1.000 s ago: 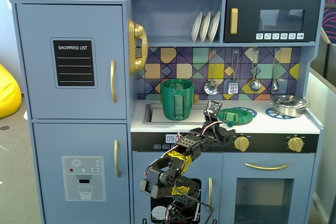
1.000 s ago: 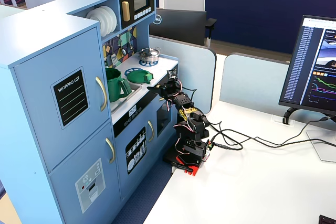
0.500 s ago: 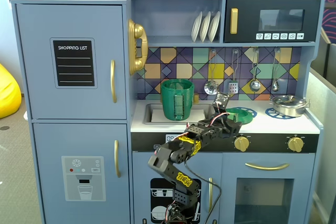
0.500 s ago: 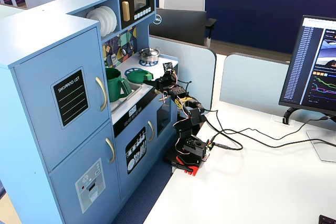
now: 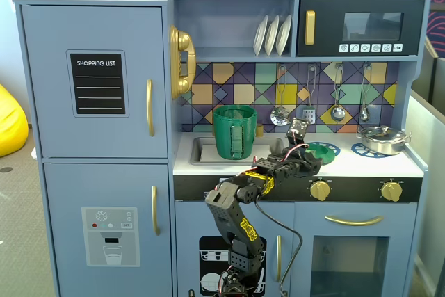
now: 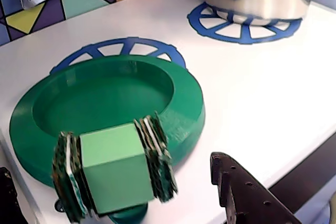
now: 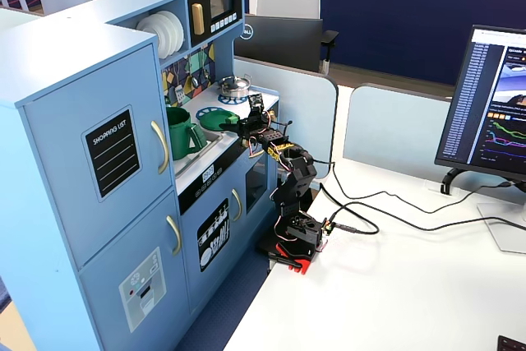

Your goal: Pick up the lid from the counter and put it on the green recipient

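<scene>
The green lid [image 6: 107, 103] (tab handle up) lies flat on the white counter [image 6: 252, 87], apart from the green recipient [image 5: 234, 132].

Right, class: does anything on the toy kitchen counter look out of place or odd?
Only mildly. The lid lies off-centre over a burner ring, whose spokes show behind it, apart from the pot, which stands uncovered at the sink. Nothing looks spilled or broken.
</scene>
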Available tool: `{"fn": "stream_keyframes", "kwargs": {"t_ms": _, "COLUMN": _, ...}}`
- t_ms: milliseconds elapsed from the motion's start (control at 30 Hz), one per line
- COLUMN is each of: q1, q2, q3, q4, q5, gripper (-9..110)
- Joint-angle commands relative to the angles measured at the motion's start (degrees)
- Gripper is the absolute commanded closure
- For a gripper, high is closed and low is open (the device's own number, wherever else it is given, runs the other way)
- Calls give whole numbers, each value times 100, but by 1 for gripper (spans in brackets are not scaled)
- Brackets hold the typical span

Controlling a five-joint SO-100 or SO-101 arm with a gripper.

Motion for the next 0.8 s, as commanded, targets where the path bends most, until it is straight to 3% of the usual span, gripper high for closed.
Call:
{"fn": "stream_keyframes", "kwargs": {"t_ms": 0, "q1": -123, "q2": -123, "q3": -615, "q4": -211, "q5": -114, "gripper": 59}}
{"fn": "stream_keyframes", "kwargs": {"t_ms": 200, "q1": -211, "q2": -264, "q3": -712, "q4": -220, "q5": -176, "gripper": 62}}
{"fn": "stream_keyframes", "kwargs": {"t_ms": 333, "q1": -237, "q2": -281, "q3": -712, "q4": -176, "q5": -378, "gripper": 70}}
{"fn": "stream_keyframes", "kwargs": {"t_ms": 400, "q1": -255, "q2": -281, "q3": -703, "q4": -70, "q5": -747, "gripper": 79}}
{"fn": "stream_keyframes", "kwargs": {"t_ms": 467, "q1": -308, "q2": -281, "q3": -703, "q4": 62, "q5": -1222, "gripper": 102}}
{"fn": "stream_keyframes", "kwargs": {"t_ms": 767, "q1": -448, "q2": -185, "q3": -791, "q4": -114, "q5": -835, "gripper": 102}}
